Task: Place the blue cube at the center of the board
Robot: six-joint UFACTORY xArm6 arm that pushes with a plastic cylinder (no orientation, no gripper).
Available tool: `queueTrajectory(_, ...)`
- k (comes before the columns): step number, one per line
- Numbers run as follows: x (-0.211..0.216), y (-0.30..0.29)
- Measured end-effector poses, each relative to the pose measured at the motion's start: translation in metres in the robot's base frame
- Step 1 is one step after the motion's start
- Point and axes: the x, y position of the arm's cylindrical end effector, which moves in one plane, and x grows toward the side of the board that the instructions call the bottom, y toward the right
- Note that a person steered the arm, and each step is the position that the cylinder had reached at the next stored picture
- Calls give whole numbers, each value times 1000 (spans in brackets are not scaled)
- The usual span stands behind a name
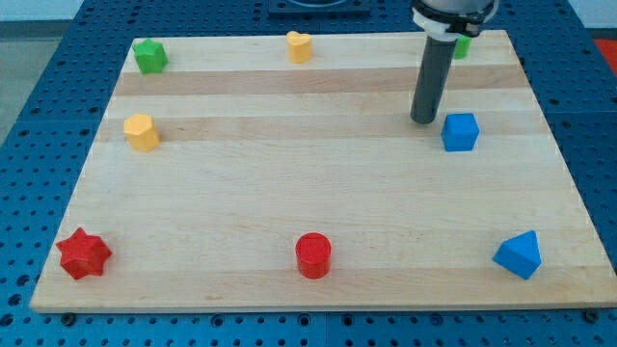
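The blue cube (pixel 461 132) sits on the wooden board (pixel 289 193) at the view's right, in the upper half. My tip (pixel 422 120) is at the end of the dark rod, just left of the cube and slightly above it in the view, with a small gap between them. The board's center lies well to the left and below the cube.
A green block (pixel 150 56) sits top left, a yellow heart (pixel 300 46) top middle, a green block (pixel 462 45) behind the rod, a yellow block (pixel 142 132) at left, a red star (pixel 84 254) bottom left, a red cylinder (pixel 313 255) bottom middle, a blue triangular block (pixel 519 254) bottom right.
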Motion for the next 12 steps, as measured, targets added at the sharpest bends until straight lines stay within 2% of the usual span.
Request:
queueTrajectory(1, -21, 75)
queueTrajectory(2, -20, 159)
queueTrajectory(3, 16, 160)
queueTrajectory(4, 31, 99)
queueTrajectory(6, 32, -68)
queueTrajectory(7, 32, -68)
queueTrajectory(8, 32, -2)
queueTrajectory(9, 58, 21)
queueTrajectory(10, 89, -11)
queueTrajectory(11, 94, -55)
queueTrajectory(12, 75, -80)
